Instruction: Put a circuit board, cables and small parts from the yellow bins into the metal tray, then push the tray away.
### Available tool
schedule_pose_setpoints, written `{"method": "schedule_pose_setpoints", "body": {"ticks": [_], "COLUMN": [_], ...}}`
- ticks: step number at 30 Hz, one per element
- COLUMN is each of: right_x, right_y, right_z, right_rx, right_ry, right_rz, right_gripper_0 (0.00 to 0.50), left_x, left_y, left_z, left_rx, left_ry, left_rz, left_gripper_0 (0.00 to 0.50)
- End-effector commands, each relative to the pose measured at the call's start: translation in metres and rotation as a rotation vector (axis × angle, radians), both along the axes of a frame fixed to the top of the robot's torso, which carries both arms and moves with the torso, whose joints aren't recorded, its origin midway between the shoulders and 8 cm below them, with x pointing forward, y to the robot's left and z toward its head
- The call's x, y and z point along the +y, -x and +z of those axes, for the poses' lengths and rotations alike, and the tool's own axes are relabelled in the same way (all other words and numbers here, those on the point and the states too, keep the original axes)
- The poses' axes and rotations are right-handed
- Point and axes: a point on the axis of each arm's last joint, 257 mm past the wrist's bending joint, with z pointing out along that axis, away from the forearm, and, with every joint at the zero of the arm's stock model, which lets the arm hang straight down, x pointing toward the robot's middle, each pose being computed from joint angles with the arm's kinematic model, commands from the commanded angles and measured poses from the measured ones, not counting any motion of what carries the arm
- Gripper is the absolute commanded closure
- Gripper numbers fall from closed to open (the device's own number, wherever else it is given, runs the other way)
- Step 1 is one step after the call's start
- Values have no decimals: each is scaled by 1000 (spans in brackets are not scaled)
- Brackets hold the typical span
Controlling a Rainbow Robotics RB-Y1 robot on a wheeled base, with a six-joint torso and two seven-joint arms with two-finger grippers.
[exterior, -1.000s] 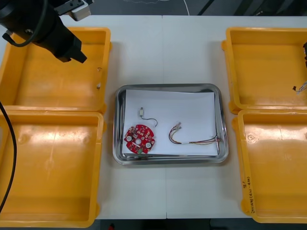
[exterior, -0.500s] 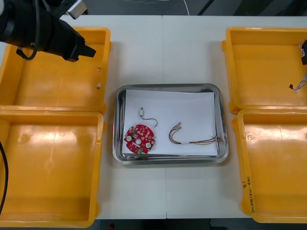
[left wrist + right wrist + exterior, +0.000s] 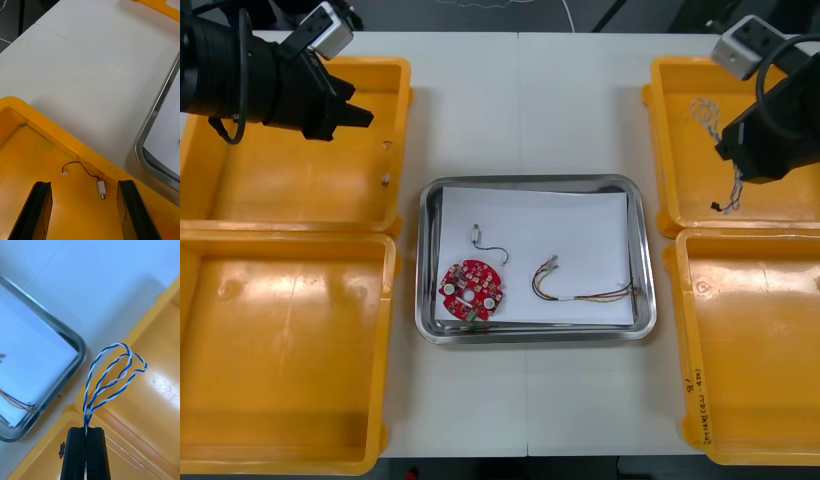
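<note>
- Right gripper point(image 3: 87, 429): I had it clamped on the twisted blue and white cable point(image 3: 89, 409), over a yellow bin point(image 3: 150, 390).
- Left gripper point(image 3: 83, 183): I had it wide, above a small metal part point(image 3: 101, 188).

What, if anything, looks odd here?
Nothing stands out. The board, a small part and the red and yellow cable lie flat inside the tray. The right gripper is shut on the blue and white cable over the far right bin; the left gripper hangs open over a second small part in the far left bin.
</note>
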Motion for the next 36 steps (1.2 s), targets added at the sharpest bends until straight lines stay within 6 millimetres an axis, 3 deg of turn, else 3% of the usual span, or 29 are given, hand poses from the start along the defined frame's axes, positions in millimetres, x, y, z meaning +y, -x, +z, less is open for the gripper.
{"method": "schedule_pose_setpoints", "body": {"ticks": [1,6,10,18,27,36], "right_x": [24,49,64,106,134,141], "right_y": [25,44,43,29,10,-14], "right_z": [-17,-42,-48,-60,-76,-90], "right_rx": [32,95,72,48,11,-58], "right_ry": [77,122,217,338,432,507], "right_rz": [104,225,331,519,686,785], "right_gripper_0": [500,500,500,500,500,500], "left_x": [32,33,33,35,39,35], "left_y": [-3,-4,-4,-8,-23,-38], "left_z": [16,18,19,18,4,-17], "left_rx": [-132,-171,-184,-213,-197,-209], "left_ry": [-96,-91,-84,-55,13,-32], "left_rz": [-35,-50,-59,-55,-22,6], "left_gripper_0": [0,0,0,0,0,0]}}
